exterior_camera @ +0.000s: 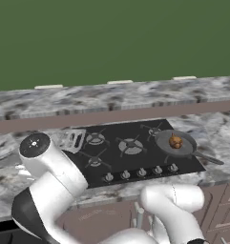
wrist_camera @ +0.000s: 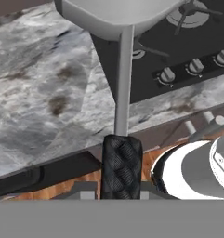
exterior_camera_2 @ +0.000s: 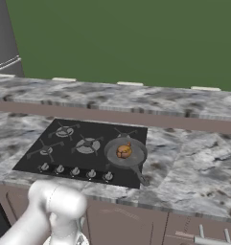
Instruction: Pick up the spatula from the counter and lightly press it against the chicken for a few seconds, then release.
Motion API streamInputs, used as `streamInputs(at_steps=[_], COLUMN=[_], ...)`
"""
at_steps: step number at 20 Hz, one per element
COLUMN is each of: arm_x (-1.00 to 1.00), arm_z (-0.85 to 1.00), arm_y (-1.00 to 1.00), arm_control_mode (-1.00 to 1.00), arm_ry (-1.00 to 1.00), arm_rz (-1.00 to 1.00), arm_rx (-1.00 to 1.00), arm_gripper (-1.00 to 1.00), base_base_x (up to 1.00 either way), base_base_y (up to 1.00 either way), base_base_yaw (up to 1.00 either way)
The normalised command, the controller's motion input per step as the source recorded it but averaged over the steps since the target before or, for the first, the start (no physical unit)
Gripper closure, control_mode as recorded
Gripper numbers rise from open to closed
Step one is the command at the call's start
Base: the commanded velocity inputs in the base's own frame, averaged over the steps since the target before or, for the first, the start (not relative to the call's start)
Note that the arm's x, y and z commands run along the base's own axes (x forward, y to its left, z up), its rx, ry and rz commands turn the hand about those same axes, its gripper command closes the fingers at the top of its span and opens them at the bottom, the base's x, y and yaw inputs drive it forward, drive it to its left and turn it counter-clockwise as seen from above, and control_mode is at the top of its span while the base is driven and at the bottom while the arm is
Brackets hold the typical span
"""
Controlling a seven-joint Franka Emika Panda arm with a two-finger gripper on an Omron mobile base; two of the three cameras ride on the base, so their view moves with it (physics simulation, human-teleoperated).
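**Spatula.** The spatula (wrist_camera: 123,83) is off the counter and in my grip. In the hand view its black textured handle (wrist_camera: 121,160) sits at 6 o'clock, and the thin grey shaft runs to the broad blade (wrist_camera: 115,14) at 12 o'clock.

- Handling, as I judge it: light, with a stiff shaft and a blade that may flex a little under pressure.
- The woven handle should resist slipping. It is the right place to hold, low on the black section.
- The long lever means a small wrist tilt moves the blade a good deal.

**Gripper.** My gripper (wrist_camera: 121,191) appears to pinch the handle from both sides. The fingertips are largely hidden behind it, so I infer the closure from the spatula being carried.

**Target.** The chicken (exterior_camera: 175,141) sits in the pan (exterior_camera: 160,141) at the stove's (exterior_camera: 117,163) 3 o'clock end, well apart from the blade.

**What each view adds**

- The hand view gives the grip, the shaft line and the knobs (wrist_camera: 195,66) below the blade, with the counter (wrist_camera: 43,93) at 9 o'clock.
- The left base view gives the slotted blade (exterior_camera: 72,140) at the stove's 9 o'clock edge, and so the gap to the pan.
- The right base view gives the chicken (exterior_camera_2: 124,151) centred in the pan (exterior_camera_2: 110,152), with the pan handle (exterior_camera_2: 140,176) pointing to 5 o'clock.
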Motion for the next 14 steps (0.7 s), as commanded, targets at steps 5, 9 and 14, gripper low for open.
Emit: streamInputs(at_steps=[5, 9, 14], arm_x=[-0.49, -0.38, -0.28], arm_z=[0.53, 0.51, 0.48], arm_y=[-1.00, -0.87, -0.81], arm_control_mode=[-1.00, -1.00, -1.00], arm_ry=[0.01, 0.06, 0.06], arm_rz=[0.01, 0.00, 0.00], arm_rx=[0.24, 0.15, 0.03], arm_gripper=[1.00, 1.00, 1.00], base_base_x=[0.00, 0.00, 0.00], base_base_y=[0.00, 0.00, 0.00], base_base_yaw=[0.00, 0.00, 0.00])
